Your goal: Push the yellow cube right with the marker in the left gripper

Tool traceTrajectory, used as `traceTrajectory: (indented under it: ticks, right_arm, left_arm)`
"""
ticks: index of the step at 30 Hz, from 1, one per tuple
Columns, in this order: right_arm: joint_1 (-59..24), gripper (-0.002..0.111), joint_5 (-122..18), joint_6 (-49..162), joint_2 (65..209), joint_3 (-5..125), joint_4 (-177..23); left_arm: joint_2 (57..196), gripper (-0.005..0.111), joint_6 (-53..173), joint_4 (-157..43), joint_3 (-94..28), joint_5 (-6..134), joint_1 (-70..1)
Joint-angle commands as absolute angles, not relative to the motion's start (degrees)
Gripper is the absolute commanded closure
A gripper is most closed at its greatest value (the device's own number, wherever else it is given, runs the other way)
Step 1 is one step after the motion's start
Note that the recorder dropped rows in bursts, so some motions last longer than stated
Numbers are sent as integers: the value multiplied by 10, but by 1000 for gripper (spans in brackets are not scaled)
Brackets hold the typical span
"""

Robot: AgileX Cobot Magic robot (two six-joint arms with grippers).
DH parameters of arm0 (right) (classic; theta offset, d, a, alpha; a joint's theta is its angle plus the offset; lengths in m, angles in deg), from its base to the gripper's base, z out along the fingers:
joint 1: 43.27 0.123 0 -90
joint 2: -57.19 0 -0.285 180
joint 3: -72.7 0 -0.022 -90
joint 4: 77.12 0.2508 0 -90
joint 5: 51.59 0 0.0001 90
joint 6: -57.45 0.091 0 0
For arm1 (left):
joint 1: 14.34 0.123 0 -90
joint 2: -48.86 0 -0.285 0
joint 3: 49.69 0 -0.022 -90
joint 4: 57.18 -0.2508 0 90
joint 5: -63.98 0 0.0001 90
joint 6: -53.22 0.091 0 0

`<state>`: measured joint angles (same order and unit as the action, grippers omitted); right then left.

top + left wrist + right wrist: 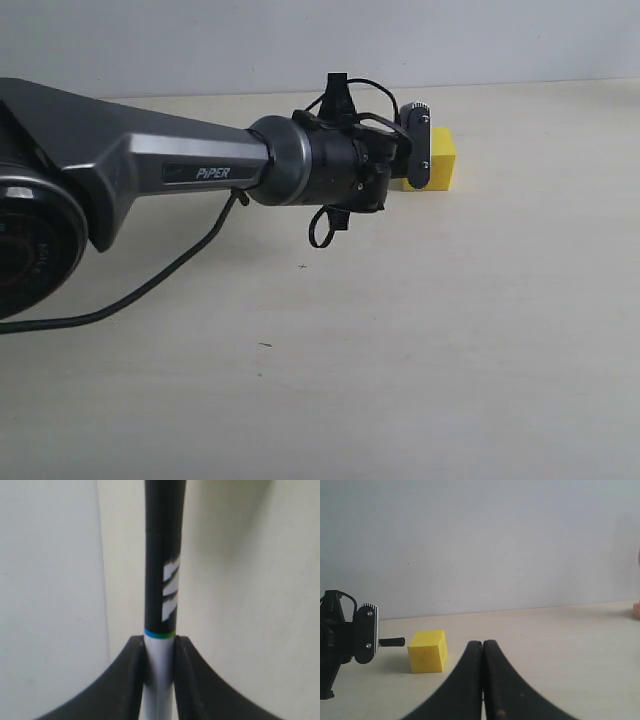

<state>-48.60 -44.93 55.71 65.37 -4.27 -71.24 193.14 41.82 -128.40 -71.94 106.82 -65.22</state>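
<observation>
The surface I work on is a pale cream tabletop [450, 350], matte and smooth; a few tiny dark specks [265, 345] mark it near the middle; behind it stands a plain wall [200, 40], a light bluish grey, meeting the table's far edge in a straight line; the light I get is soft and even, leaving only faint, blurred shadows; my right wrist view catches a small pinkish-orange shape [636, 611] near where table meets wall, too cut off to identify.
</observation>
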Motion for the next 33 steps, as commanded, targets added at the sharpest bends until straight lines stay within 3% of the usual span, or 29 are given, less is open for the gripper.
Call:
traceTrajectory:
  ticks: [1,33]
  right_arm:
    - [-489,108,-452,556,650,-45,-713]
    - [-489,108,-452,556,650,-45,-716]
  left_arm:
    - [1933,107,503,-1179,-746,1081,-640]
    - [2015,107,627,-1068,-919,1174,-639]
